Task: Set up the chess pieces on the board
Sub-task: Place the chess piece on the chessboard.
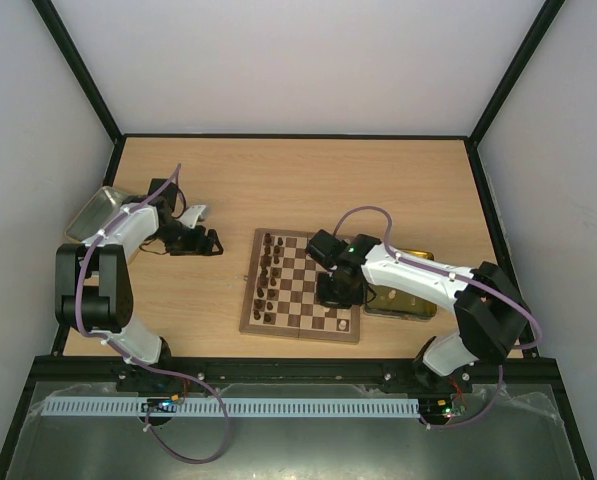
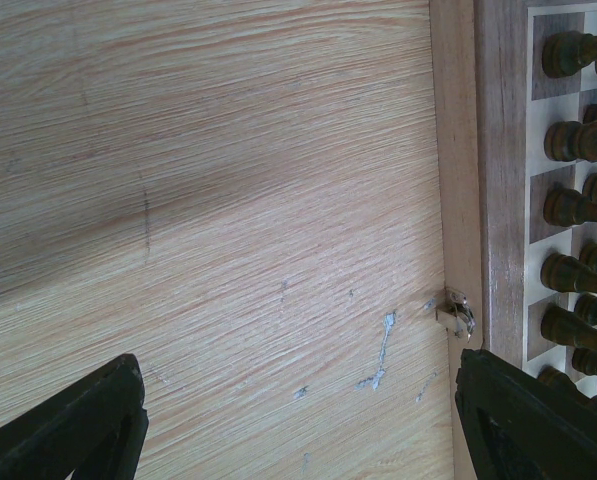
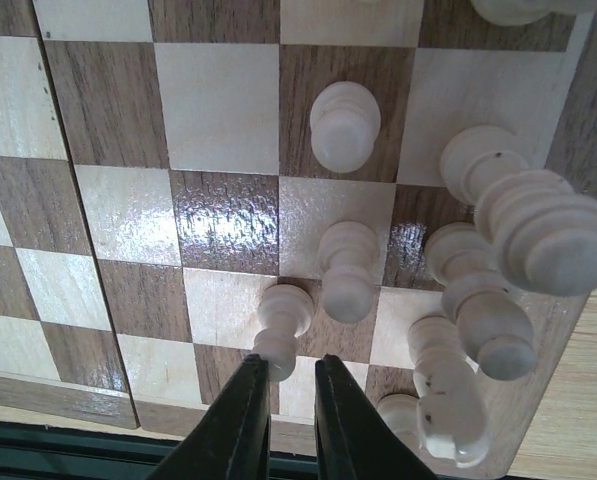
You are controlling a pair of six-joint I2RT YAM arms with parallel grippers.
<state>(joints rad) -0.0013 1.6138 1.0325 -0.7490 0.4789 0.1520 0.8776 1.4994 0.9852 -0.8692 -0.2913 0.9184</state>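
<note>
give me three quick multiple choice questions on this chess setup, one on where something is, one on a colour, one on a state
1. In the overhead view, where on the square wooden chessboard do the dark brown wooden chess pieces stand?
A its left side
B its right side
C its centre

2. What colour are the turned wooden pieces below the right end effector?
A black
B pale cream
C red

3. How is the left end effector?
A shut on a pawn
B shut, empty
C open, empty

Answers:
1 A, they line the board's left columns.
2 B, the right wrist view shows only pale ones.
3 C, its jaws stand wide apart over the wooden table.
</note>
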